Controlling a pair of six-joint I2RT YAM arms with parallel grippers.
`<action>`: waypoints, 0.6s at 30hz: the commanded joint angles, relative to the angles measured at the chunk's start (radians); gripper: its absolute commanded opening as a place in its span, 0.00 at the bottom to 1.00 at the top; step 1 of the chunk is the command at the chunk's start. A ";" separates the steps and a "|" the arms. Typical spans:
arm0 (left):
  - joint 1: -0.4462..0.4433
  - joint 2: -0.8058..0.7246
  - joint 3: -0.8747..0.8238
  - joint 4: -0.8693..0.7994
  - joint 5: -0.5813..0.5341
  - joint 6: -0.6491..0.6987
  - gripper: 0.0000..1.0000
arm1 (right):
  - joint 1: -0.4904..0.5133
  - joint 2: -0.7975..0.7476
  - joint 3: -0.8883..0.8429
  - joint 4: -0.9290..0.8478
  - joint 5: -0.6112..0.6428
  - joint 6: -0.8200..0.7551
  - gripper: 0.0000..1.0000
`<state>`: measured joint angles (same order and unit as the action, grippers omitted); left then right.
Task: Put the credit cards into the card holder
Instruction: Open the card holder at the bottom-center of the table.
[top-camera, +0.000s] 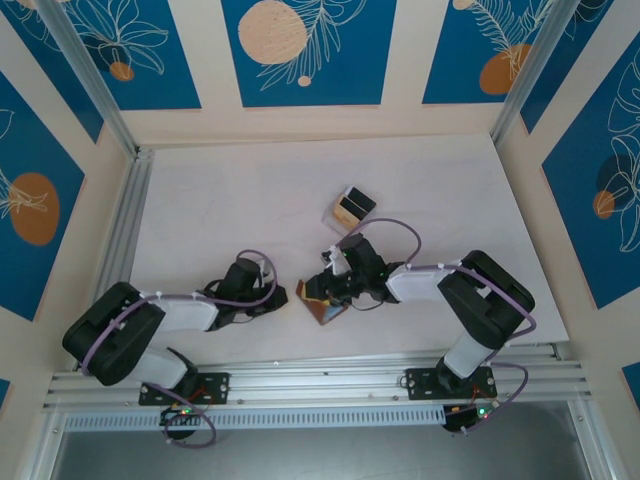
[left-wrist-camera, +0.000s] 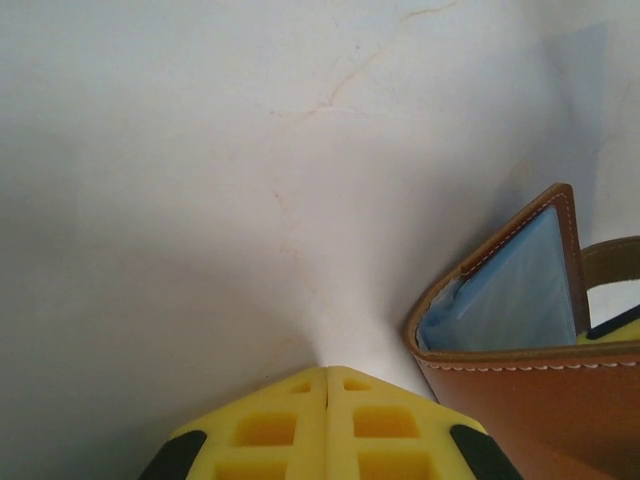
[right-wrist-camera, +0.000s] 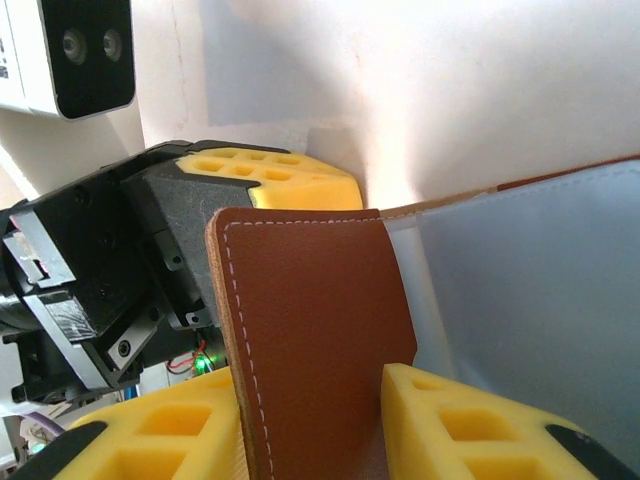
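The brown leather card holder (top-camera: 322, 308) stands open on the table between my two grippers. Its blue-grey lining (left-wrist-camera: 520, 290) faces up. My right gripper (right-wrist-camera: 310, 385) is part open around a brown flap (right-wrist-camera: 310, 300) of the card holder, one yellow finger on each side of it. To the left of the card holder (left-wrist-camera: 520, 410), my left gripper (left-wrist-camera: 327, 372) is shut and holds nothing, its tips close to the leather edge. The credit cards (top-camera: 352, 207), black and tan, lie in a small pile farther back on the table, apart from both grippers.
The pale table (top-camera: 230, 210) is walled by aluminium rails (top-camera: 130, 230) on the left and a cream ledge at the back. My left gripper (right-wrist-camera: 270, 180) and its black wrist show close behind the flap in the right wrist view.
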<state>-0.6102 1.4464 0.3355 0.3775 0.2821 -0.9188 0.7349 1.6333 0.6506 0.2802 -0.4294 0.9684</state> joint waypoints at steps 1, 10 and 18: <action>0.098 0.128 -0.103 -0.121 -0.140 0.017 0.01 | 0.015 0.020 0.019 -0.030 0.012 -0.018 0.37; 0.206 0.048 -0.138 -0.220 -0.180 0.029 0.00 | 0.036 0.032 0.035 -0.021 0.035 -0.012 0.37; 0.244 0.028 -0.098 -0.295 -0.198 0.018 0.00 | 0.055 0.037 0.061 -0.035 0.041 -0.019 0.40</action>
<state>-0.4492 1.4357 0.2924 0.4065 0.4187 -0.9421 0.7795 1.6550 0.6888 0.2798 -0.3954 0.9680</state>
